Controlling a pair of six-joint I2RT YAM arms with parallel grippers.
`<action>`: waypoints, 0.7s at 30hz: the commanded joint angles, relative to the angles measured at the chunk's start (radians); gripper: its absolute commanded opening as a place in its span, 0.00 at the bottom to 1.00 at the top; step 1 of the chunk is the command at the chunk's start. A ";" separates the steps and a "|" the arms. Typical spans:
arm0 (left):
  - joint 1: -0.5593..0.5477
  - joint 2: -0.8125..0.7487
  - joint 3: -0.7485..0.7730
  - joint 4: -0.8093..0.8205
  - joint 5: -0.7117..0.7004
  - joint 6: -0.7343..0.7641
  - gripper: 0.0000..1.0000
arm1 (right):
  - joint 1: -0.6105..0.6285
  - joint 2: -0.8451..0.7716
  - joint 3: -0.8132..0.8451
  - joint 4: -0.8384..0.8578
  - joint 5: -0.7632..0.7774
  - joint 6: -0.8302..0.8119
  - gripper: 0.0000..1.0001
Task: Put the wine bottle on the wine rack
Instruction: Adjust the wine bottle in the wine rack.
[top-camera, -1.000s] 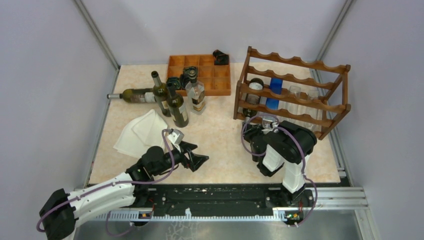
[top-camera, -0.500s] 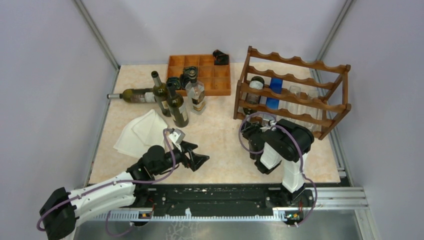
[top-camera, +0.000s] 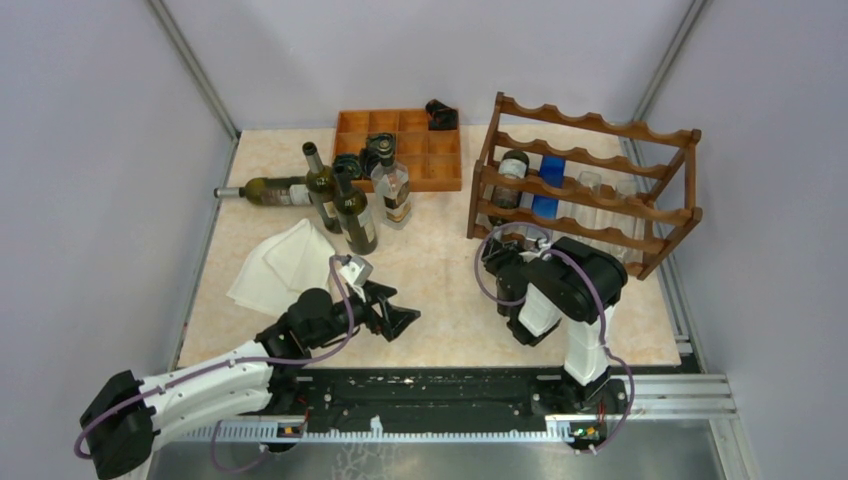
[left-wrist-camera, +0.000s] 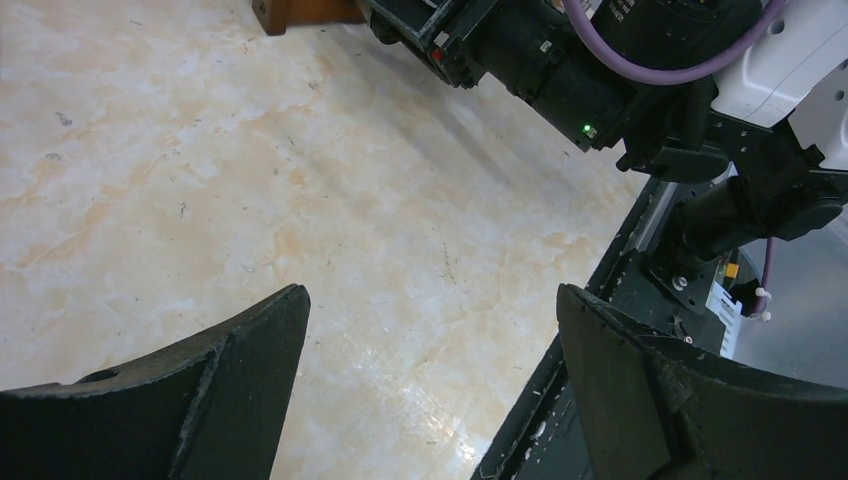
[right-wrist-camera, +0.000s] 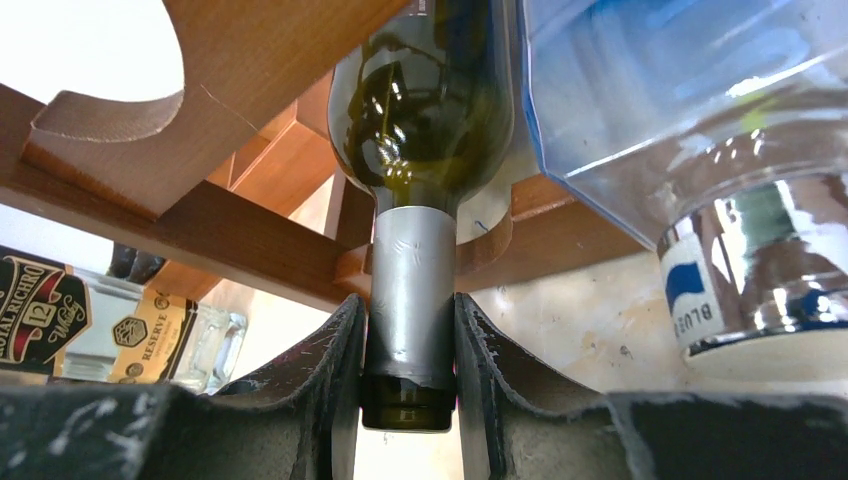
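The wine rack (top-camera: 592, 178), reddish-brown wood with wavy rails, stands at the right rear of the table. A dark green wine bottle (top-camera: 513, 166) lies in its left-hand slot, neck towards me. My right gripper (top-camera: 498, 243) is at the rack's front left corner, shut on that bottle's silver-foiled neck (right-wrist-camera: 412, 290); the pads press both sides just above the mouth, below the rack's front rail (right-wrist-camera: 230, 235). My left gripper (top-camera: 402, 322) hovers low over the table's near middle, open, with only bare tabletop between its fingers (left-wrist-camera: 250, 350).
A blue bottle (top-camera: 547, 186) and clear glass bottles (top-camera: 603, 200) lie in the rack too. At the left rear are an orange compartment tray (top-camera: 420, 172), two standing dark bottles (top-camera: 345, 208), a clear whisky bottle (top-camera: 394, 190), a lying bottle (top-camera: 268, 190) and a white cloth (top-camera: 283, 263).
My right gripper has shifted only slightly, and the bottle lies in the rack much as before. The left arm has barely moved.
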 joint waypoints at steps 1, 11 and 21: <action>0.005 0.007 0.038 0.038 0.019 0.016 0.98 | 0.004 -0.015 0.053 0.218 0.054 -0.051 0.00; 0.005 0.011 0.040 0.040 0.023 0.008 0.98 | 0.004 0.013 0.088 0.217 0.097 -0.072 0.11; 0.005 -0.004 0.046 0.027 0.035 -0.005 0.98 | 0.003 0.004 0.034 0.217 0.053 -0.021 0.39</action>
